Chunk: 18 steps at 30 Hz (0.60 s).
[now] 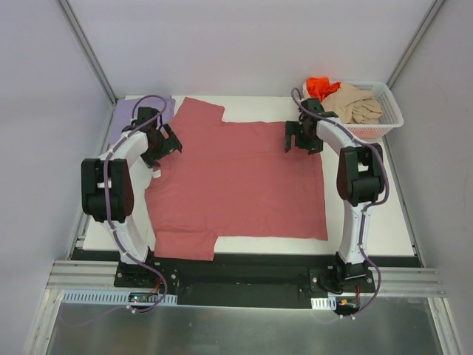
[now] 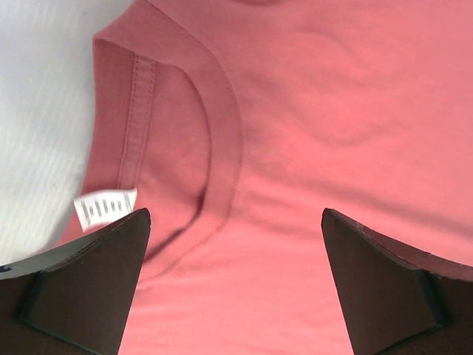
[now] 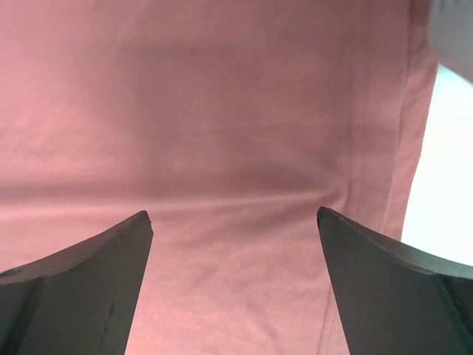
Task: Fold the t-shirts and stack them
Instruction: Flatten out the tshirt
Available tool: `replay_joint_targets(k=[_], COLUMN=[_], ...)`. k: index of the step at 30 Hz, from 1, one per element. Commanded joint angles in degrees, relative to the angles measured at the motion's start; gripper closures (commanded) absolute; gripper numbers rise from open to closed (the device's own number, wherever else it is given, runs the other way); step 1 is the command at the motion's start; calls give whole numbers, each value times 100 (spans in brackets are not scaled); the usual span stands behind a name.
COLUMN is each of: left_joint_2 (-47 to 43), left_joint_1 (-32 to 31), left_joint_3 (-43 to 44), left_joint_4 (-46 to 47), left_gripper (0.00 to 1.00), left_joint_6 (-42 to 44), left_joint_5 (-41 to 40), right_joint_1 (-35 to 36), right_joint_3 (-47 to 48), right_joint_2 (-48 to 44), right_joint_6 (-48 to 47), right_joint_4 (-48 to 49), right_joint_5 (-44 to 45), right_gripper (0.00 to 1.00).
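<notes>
A dusty rose-red t-shirt (image 1: 240, 181) lies spread flat across the white table, collar to the left, hem to the right. My left gripper (image 1: 168, 144) hovers open over the collar area; its wrist view shows the neckline (image 2: 214, 140) and a white label (image 2: 105, 207) by the left finger's tip. My right gripper (image 1: 301, 139) hovers open over the shirt's far right corner, near the hem (image 3: 410, 140). Nothing is held. A lavender-purple t-shirt (image 1: 127, 112) lies at the far left corner, partly behind the left arm. Beige (image 1: 358, 103) and orange (image 1: 320, 86) t-shirts sit in the basket.
A white mesh basket (image 1: 390, 117) stands at the far right corner of the table (image 1: 369, 237), close behind the right arm. Grey walls and a metal frame enclose the table. Both arm bases sit at the near edge.
</notes>
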Motion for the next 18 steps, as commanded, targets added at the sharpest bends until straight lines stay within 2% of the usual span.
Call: replay_joint_targets(k=[1, 6, 9, 12, 14, 18], left_joint_2=[-1206, -2102, -2657, -2737, -2641, -2421], left_joint_1=[-275, -653, -1039, -1365, -1392, -1392], left_joint_3=[-269, -1200, -1895, -2151, -2231, -2073], left_joint_4=[-146, -233, -233, -233, -225, -233], left_gripper=[1, 1, 1, 1, 1, 1], left_joint_6=[94, -91, -389, -443, -495, -469], left_joint_5=[-87, -88, -219, -413, -299, -527], right_joint_1=[409, 813, 963, 972, 911, 498], right_joint_3=[-377, -1545, -2240, -2750, -2875, -2393], right_joint_2=[-1241, -2215, -2648, -2833, -2799, -2351], right_joint_6=[-381, -258, -91, 59, 59, 278], right_joint_4=[313, 400, 638, 752, 928, 1051], right_joint_5=[262, 613, 500, 289, 323, 342], right_gripper=[4, 4, 4, 4, 4, 4])
